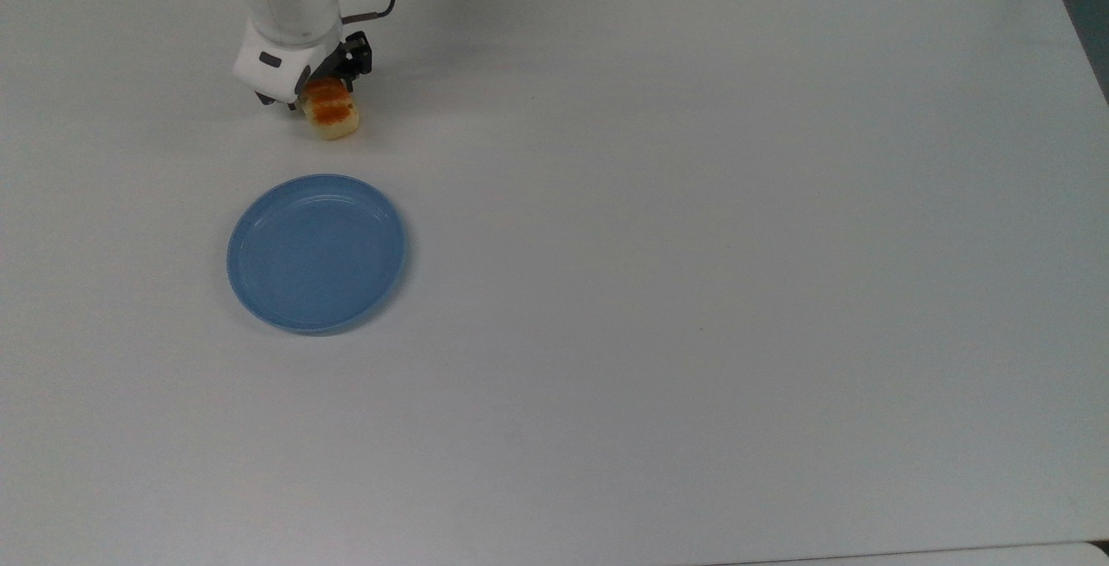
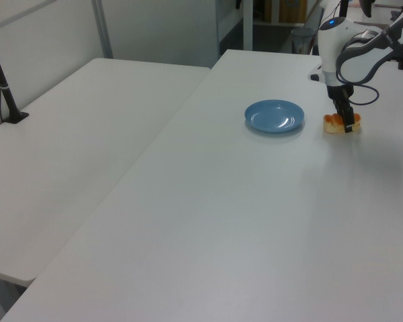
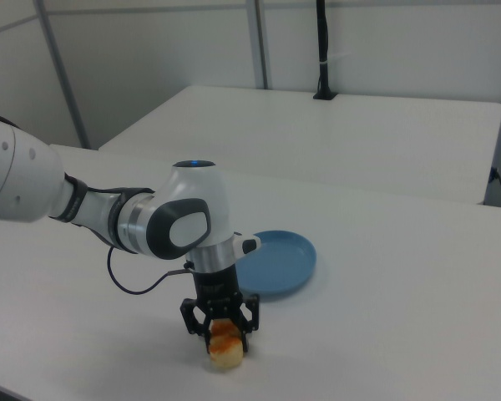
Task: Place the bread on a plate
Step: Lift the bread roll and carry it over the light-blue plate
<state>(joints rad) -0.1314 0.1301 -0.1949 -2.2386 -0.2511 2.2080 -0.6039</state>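
The soft, bumpy bread [image 3: 225,351] is lain on the smooth white surface [image 1: 693,245]. The open jaws are set straight down around it. The round blue plate [image 1: 316,251] is placed nearby.

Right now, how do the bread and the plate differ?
The bread is oblong, cream with an orange-brown top; the plate is round, flat and plain blue. The bread is much smaller than the plate. The gripper straddles the bread, while the plate lies untouched. Both rest on the white table.
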